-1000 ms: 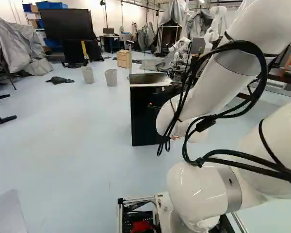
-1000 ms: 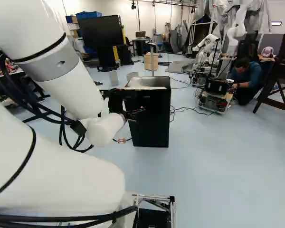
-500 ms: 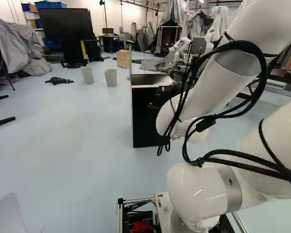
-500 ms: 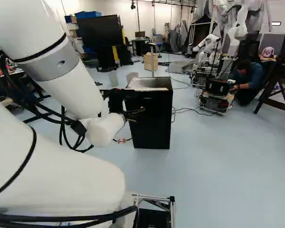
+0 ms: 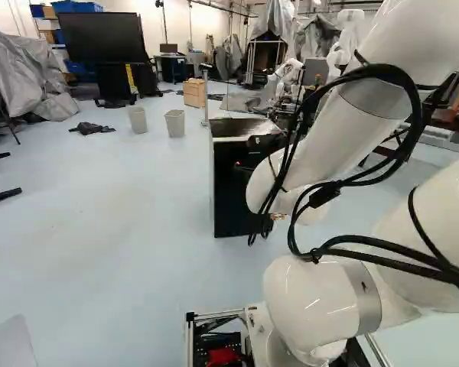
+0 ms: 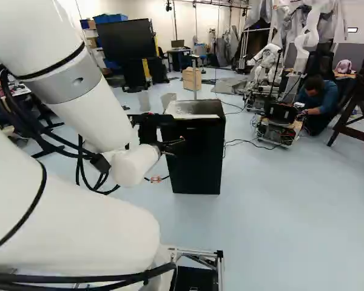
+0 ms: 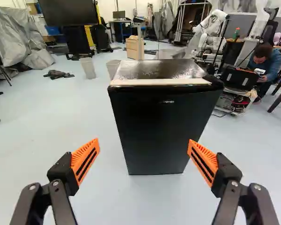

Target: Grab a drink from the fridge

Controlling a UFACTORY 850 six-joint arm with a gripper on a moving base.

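Observation:
Ahead of the arm, the black gripper (image 6: 172,145) shows in the right base view in front of the small black fridge (image 6: 197,159). Seen from the wrist, the gripper (image 7: 144,157) is open, its orange pads wide apart with nothing between them. The black fridge (image 7: 160,124) stands upright on the floor beyond the fingers, its front towards the gripper and its door shut. Its top looks shiny, with a pale strip along the front edge. In the left base view the arm hides part of the fridge (image 5: 233,187). A green bottle is visible at the back right.
Two pale bins (image 5: 175,123) and a wooden cabinet (image 5: 193,92) stand behind the fridge. Another robot (image 6: 268,57) is at the back right. A large screen (image 7: 69,11) stands far back, and grey sheeting (image 5: 23,73) lies at the left.
The base has moved: the fridge appears slightly larger and lower, and further right in both base views. My arm keeps its pose against its lowest joint.

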